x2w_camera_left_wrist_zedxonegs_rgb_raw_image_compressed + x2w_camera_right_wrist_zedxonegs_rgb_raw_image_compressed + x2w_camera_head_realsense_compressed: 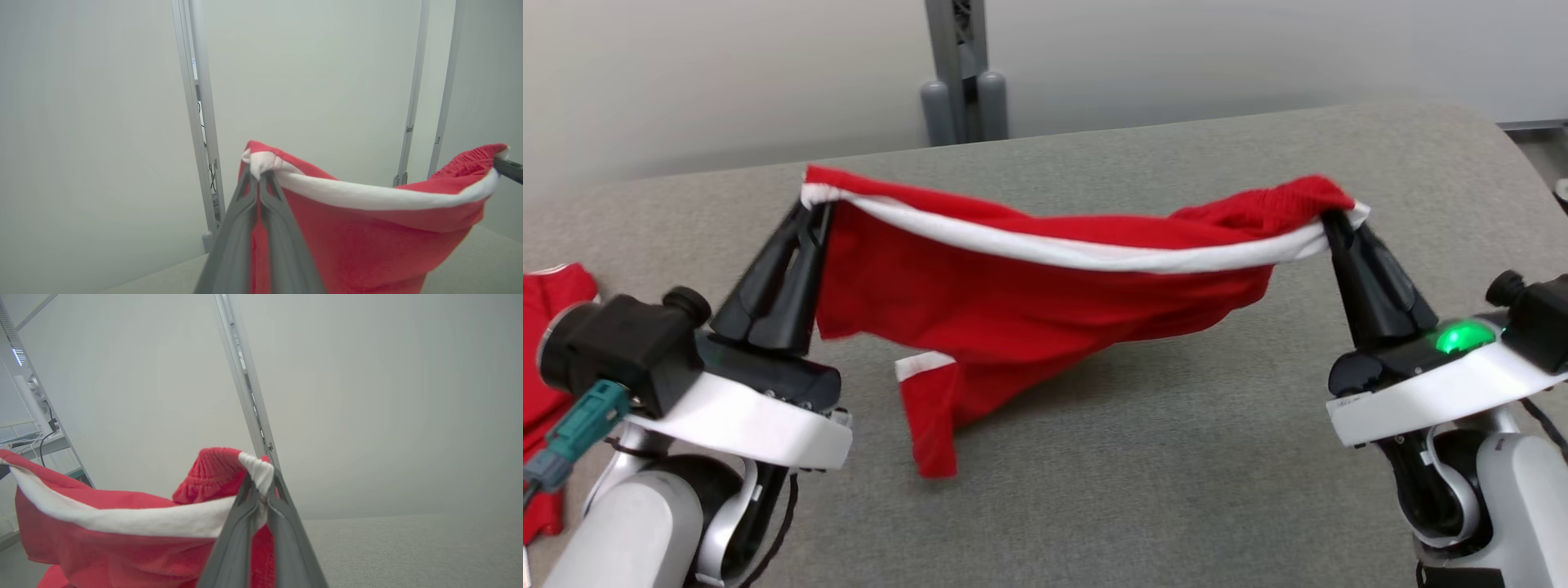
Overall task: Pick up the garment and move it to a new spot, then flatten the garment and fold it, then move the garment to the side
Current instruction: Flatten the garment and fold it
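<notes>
The garment [1029, 286] is red shorts with a white side stripe, stretched in the air between both grippers above the grey table [1176, 457]. My left gripper [814, 204] is shut on its left corner, and my right gripper [1333, 216] is shut on its right corner at the ribbed waistband. One leg with a white hem hangs down. In the left wrist view the left gripper [259, 175] pinches the white stripe of the garment [359, 241]. In the right wrist view the right gripper [261, 490] clamps the garment [122, 539] at its bunched corner.
Another red garment [543, 359] lies at the table's left edge beside my left arm. A grey post [964, 73] stands behind the table's far edge against a pale wall. Bare table surface spreads in front of and to the right of the hanging cloth.
</notes>
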